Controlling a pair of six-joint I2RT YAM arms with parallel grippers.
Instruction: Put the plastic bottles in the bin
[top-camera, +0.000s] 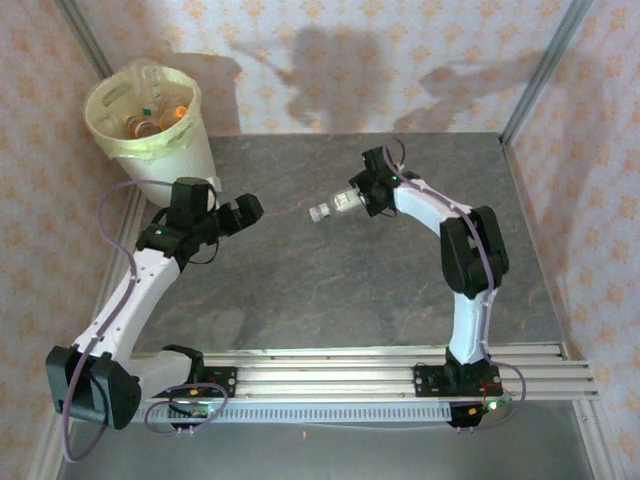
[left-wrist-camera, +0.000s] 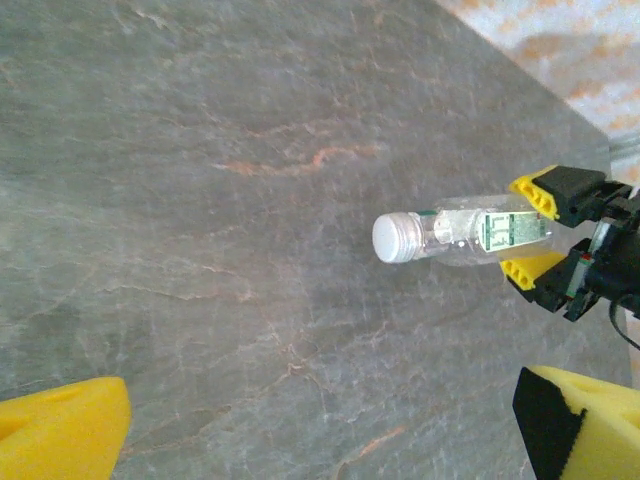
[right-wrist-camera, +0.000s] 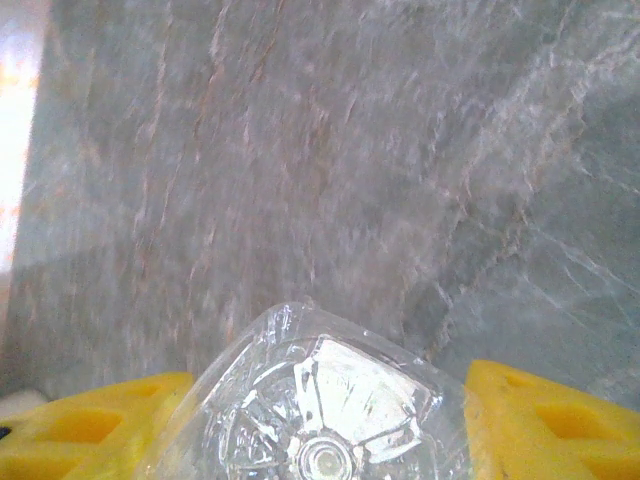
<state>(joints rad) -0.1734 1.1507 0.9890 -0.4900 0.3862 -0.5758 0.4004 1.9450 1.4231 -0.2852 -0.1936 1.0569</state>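
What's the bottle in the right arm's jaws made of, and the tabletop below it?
The bottle looks like thin clear plastic, glossy: you see through its wall and the moulded base catches light. The tabletop is grey with pale and rusty veins, mostly matte; probably slate, though a stone-print laminate would look the same.

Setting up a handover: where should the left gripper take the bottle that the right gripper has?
Grip the bottle on its clear shoulder just behind the white cap, coming in from the cap end. It lies sideways, cap toward the open left gripper, and the right gripper clamps the base half, leaving that part free.
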